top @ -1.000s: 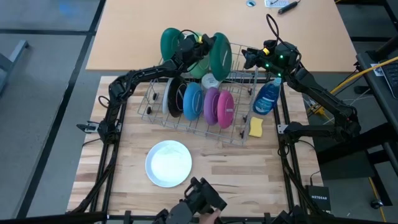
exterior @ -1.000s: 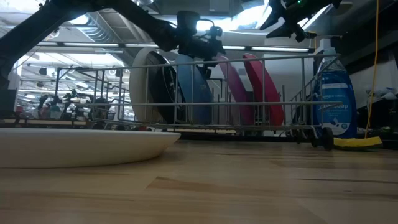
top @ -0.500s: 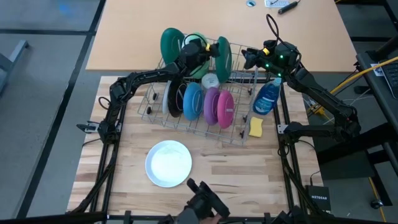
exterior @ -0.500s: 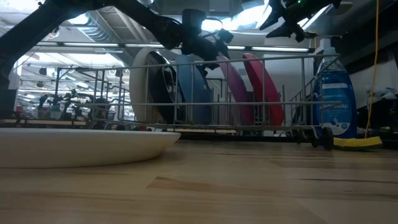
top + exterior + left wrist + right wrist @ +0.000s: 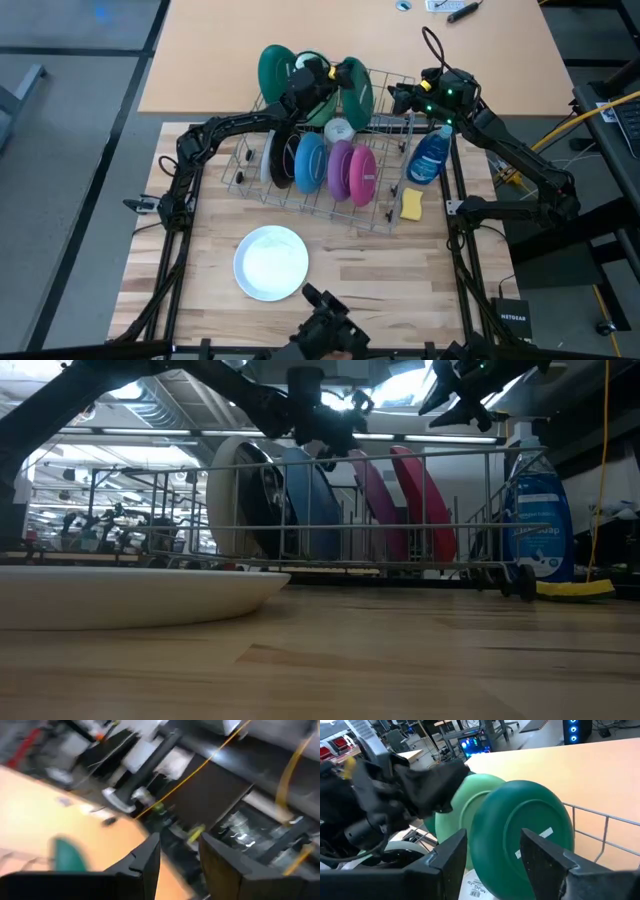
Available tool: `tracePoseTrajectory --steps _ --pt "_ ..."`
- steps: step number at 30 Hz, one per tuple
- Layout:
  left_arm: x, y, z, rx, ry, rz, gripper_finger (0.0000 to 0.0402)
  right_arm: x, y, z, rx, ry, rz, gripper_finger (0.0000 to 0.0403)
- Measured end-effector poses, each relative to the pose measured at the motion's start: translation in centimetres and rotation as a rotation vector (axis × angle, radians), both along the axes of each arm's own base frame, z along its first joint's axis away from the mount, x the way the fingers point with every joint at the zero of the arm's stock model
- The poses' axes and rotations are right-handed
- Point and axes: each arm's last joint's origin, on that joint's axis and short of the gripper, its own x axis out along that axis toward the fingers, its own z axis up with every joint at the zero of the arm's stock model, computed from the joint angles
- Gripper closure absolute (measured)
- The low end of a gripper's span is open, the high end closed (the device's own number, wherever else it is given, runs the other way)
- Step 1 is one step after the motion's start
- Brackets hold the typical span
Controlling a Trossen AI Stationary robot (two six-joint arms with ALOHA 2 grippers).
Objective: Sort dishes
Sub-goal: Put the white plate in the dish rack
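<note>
I am working the dark green bowl [image 5: 354, 88] standing on edge in the rack [image 5: 385, 215], at the bench's [image 5: 400, 280] twelve o'clock, the light green dish [image 5: 322, 106] just beside it. My left tool [image 5: 312, 82] is at these dishes; whether it is gripping one I cannot tell. My right tool [image 5: 398, 97] is hovering at one o'clock, fingers spread. I am roughly holding my height, clear of the wires. Open room is lying at six o'clock around the white plate [image 5: 271, 262].

Dish rack [image 5: 300, 190] is set mid-table [image 5: 400, 260], plates [image 5: 325, 165] stood inside. Soap bottle [image 5: 430, 158] and sponge [image 5: 411, 204] lie right of it; one plate [image 5: 270, 262] lies in front.
</note>
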Motion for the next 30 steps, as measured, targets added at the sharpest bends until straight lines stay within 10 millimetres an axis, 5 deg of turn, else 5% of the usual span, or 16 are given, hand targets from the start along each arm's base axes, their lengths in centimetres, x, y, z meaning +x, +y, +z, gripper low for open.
tracePoseTrajectory --steps 5,15,30 --pt "-0.9 -1.0 3.2 0.118 -0.095 -0.233 0.0276 0.2 0.2 0.4 -0.01 -0.043 0.114 0.0217" --pt "-3.0 -5.9 8.3 0.54 0.048 -1.04 0.0276 2.0 2.7 0.3 0.087 -0.107 0.529 0.0217" --pt "-4.8 -13.0 9.2 0.365 0.221 -1.705 0.0276 6.9 12.6 0.1 0.199 -0.099 0.754 0.0217"
